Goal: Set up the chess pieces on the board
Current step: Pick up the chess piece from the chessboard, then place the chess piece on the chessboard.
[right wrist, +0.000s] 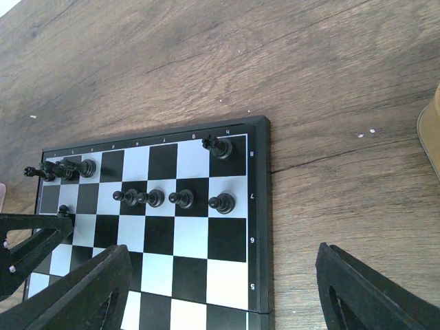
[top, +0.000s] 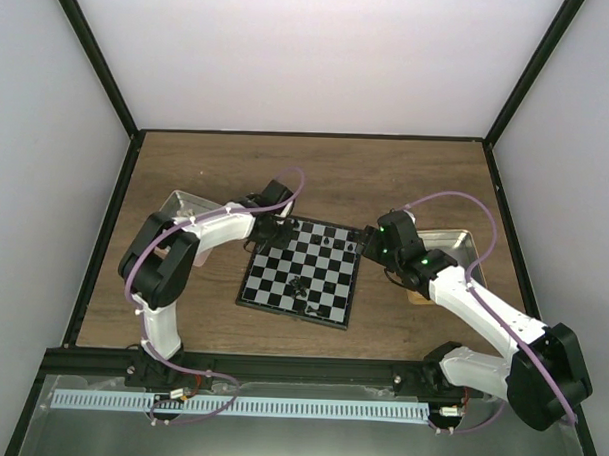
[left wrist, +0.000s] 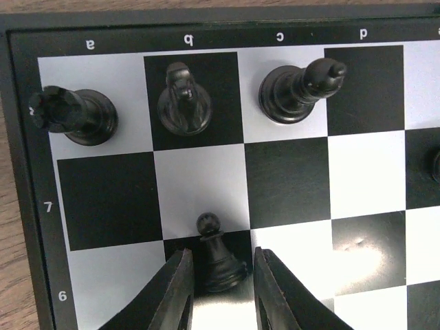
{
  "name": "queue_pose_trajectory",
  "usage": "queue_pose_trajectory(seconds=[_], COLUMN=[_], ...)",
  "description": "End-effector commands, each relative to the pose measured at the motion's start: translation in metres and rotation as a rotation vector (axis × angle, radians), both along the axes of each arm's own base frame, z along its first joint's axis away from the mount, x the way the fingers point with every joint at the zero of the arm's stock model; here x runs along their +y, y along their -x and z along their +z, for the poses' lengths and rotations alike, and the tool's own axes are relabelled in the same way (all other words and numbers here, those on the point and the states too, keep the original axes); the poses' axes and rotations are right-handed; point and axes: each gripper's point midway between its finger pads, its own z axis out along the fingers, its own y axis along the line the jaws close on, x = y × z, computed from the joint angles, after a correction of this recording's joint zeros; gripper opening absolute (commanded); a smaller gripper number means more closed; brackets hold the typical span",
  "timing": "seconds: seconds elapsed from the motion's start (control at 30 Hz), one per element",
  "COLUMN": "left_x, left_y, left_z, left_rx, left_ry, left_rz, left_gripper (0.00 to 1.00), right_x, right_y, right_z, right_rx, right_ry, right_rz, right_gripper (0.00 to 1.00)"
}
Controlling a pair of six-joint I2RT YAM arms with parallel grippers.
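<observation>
- Flanking a black pawn (left wrist: 214,253), the left gripper (left wrist: 221,254) has its jaws close on either side of the piece; I cannot tell whether they pinch it.
- That pawn is tipped over in the b-file of the board (left wrist: 289,182), in front of the knight (left wrist: 183,100), which sits between a rook (left wrist: 74,115) and a bishop (left wrist: 299,89).
- The right gripper (right wrist: 221,253) hangs over the board's h-side edge, jaws spread wide, holding nothing.
- A row of pawns (right wrist: 221,203) lines the seventh rank.
</observation>
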Motion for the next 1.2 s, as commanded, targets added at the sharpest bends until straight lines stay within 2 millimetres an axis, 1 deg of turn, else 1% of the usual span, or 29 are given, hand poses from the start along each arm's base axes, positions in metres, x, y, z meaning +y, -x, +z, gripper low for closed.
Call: queue_pose_trajectory(seconds=[0.0,0.07,0.13,0.3,0.43,0.53,0.57,0.63,0.7,0.8,0.9,1.03,1.1,1.17], left_x=[0.012,0.016,0.018,0.015,0.009,-0.001,-0.007,-0.025,-0.045,-0.068,-0.079,-0.085,-0.087,-0.088], left_y=[0.013,0.011,0.011,0.011,0.009,0.011,0.014,0.025,0.042,0.067,0.089,0.112,0.122,0.133], left_z=[-0.017,-0.019,-0.022,-0.012,0.002,0.018,0.024,0.040,0.059,0.090,0.121,0.159,0.177,0.195], left_rx=[0.046,0.035,0.035,0.006,-0.031,-0.048,-0.048,-0.042,-0.046,-0.055,-0.075,-0.108,-0.125,-0.148], left_ry=[-0.060,-0.082,-0.090,-0.056,-0.014,0.049,0.085,0.189,0.303,0.468,0.606,0.739,0.798,0.854], left_rz=[0.016,0.028,0.035,0.022,-0.007,-0.038,-0.056,-0.120,-0.208,-0.337,-0.446,-0.562,-0.620,-0.681], left_gripper=[0.27,0.26,0.22,0.19,0.17,0.17,0.17,0.17,0.17,0.17,0.17,0.17,0.17,0.17], right_x=[-0.005,-0.005,-0.004,0.006,0.027,0.052,0.059,0.075,0.088,0.107,0.116,0.121,0.122,0.121], right_y=[0.001,0.001,0.002,0.002,0.003,0.007,0.009,0.016,0.020,0.031,0.039,0.051,0.057,0.061], right_z=[0.002,0.002,0.002,0.008,0.016,0.028,0.032,0.039,0.044,0.057,0.077,0.111,0.127,0.138], right_rx=[-0.003,-0.004,-0.002,-0.016,-0.041,-0.068,-0.073,-0.072,-0.064,-0.065,-0.114,-0.188,-0.216,-0.231], right_ry=[-0.001,-0.006,-0.009,-0.033,-0.086,-0.160,-0.186,-0.244,-0.294,-0.393,-0.472,-0.551,-0.583,-0.605], right_rz=[-0.023,-0.021,-0.016,0.043,0.158,0.293,0.333,0.424,0.490,0.600,0.662,0.733,0.759,0.766], right_gripper=[0.75,0.75,0.75,0.75,0.75,0.75,0.75,0.75,0.75,0.73,0.72,0.71,0.68,0.64])
